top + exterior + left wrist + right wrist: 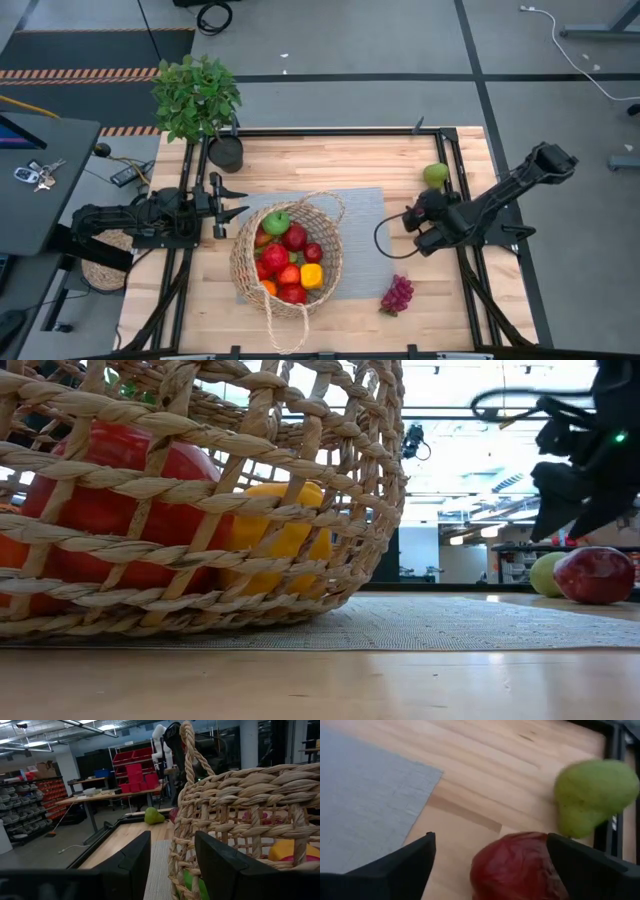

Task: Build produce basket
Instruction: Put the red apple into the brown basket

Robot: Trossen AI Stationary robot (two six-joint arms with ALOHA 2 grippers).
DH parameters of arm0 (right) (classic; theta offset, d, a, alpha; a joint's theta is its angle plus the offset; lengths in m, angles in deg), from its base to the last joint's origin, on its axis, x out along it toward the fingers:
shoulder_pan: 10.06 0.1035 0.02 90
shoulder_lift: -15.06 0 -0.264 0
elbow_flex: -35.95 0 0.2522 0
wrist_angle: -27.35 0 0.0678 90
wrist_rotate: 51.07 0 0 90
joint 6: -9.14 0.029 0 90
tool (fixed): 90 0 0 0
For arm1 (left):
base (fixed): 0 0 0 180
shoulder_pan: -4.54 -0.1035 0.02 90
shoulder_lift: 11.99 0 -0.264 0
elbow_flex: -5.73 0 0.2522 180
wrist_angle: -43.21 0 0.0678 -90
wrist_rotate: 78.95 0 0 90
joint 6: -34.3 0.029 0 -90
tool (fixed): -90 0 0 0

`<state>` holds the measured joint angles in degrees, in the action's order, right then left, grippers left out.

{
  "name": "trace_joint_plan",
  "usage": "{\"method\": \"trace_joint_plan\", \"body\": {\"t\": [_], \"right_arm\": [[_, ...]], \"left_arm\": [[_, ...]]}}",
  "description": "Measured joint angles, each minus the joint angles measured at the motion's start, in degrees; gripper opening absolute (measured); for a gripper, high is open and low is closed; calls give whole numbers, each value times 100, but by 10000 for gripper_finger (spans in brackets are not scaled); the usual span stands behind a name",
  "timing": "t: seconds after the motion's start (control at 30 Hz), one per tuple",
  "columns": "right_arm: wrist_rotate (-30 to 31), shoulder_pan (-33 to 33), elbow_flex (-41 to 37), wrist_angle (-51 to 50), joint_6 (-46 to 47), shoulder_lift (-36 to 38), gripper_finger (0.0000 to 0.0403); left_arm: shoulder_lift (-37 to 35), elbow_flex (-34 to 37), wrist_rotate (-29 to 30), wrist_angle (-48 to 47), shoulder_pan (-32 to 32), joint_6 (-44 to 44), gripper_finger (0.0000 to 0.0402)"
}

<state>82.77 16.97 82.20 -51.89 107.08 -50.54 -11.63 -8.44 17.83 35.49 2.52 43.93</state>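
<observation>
Wicker basket (288, 262) of produce on the grey mat (360, 225), right gripper (413, 222) jaws spread around a red apple (517, 867) beside a green pear (435, 175), right of the basket, left gripper (236, 200) jaws spread at the basket's left rim, purple grapes (397, 294) right of the basket

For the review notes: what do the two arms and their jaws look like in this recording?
Both arms are dark, nearly black, built of blocky jointed segments. The left gripper ends in two slim pointed black jaws; in its wrist view they are flat, matte wedges. The right gripper has the same dark, broad jaws, with a black cable looping out beside it. A small green light shows on the right arm.
</observation>
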Motion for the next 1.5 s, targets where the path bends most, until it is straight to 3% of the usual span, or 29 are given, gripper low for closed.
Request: {"method": "trace_joint_plan", "body": {"t": [0.37,0.7,0.93,1.13,1.23,1.33,1.5], "right_arm": [[-44,-511,7,32,220,-96,376],[-333,-1038,7,386,-698,-947,357],[-229,-1203,7,1922,-1849,-1000,357],[-158,-1217,175,3741,-3876,-945,357],[-164,-1152,453,3346,-3779,-782,357],[-305,-1066,759,2605,-3008,-706,357],[-789,-1022,1210,1600,-2305,-1026,353]], "left_arm": [[0,0,-1,1,-1,1,160],[0,2,-2,2,-2,0,160],[0,1,0,0,-1,0,160],[0,2,0,0,-2,0,160],[0,0,-2,0,0,2,160],[0,1,0,0,-2,1,160],[0,2,-1,0,0,1,160]]}}
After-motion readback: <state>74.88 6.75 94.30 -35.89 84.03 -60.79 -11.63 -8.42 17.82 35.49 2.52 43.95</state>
